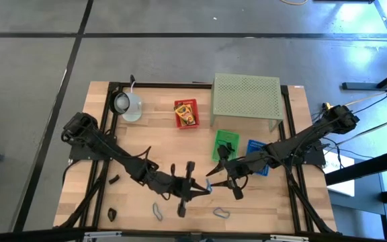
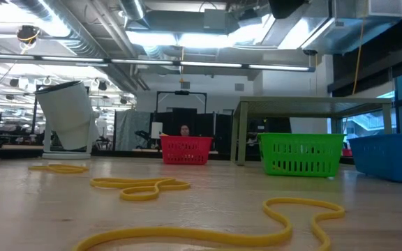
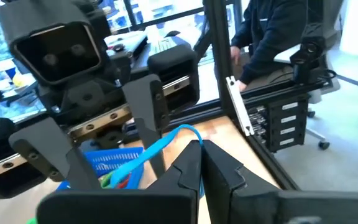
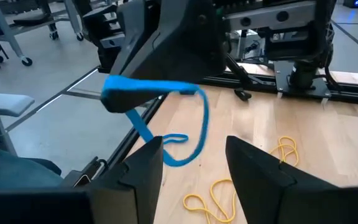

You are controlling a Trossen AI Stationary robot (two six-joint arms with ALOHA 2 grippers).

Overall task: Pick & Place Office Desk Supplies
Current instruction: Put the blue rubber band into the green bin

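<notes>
We find a wooden table [image 1: 160, 134] set in a dark frame on a grey floor, with an open workshop beyond it; a seated person [image 3: 272, 37] shows at the upper right of the left wrist view. At the table's upper middle in the high view stand a pale green stand [image 1: 246, 94], a mug [image 1: 127, 105] and a red box [image 1: 186, 113]. A green basket [image 1: 225, 142] and a blue basket [image 1: 256, 148] lie centre right. Loose loops [image 1: 158, 212] and dark clips [image 1: 113, 179] lie along the lower edge.

The left gripper [image 1: 195, 189], low and central in the high view, has its fingers pinched shut on a blue loop [image 4: 160, 118]. The loop hangs from those fingers as a long strand, its length running downward toward the table. The right gripper [image 1: 226, 180] sits just right of it with fingers held wide and empty; in the right wrist view the loop's lower end hangs just in front of the gap between these fingers [image 4: 143, 168].

We judge the two grippers nearly touching, so the right arm is placed to receive the loop. The blue basket lies just up and right of the right gripper. Yellow loops [image 4: 216, 199] lie on the wood beneath.
</notes>
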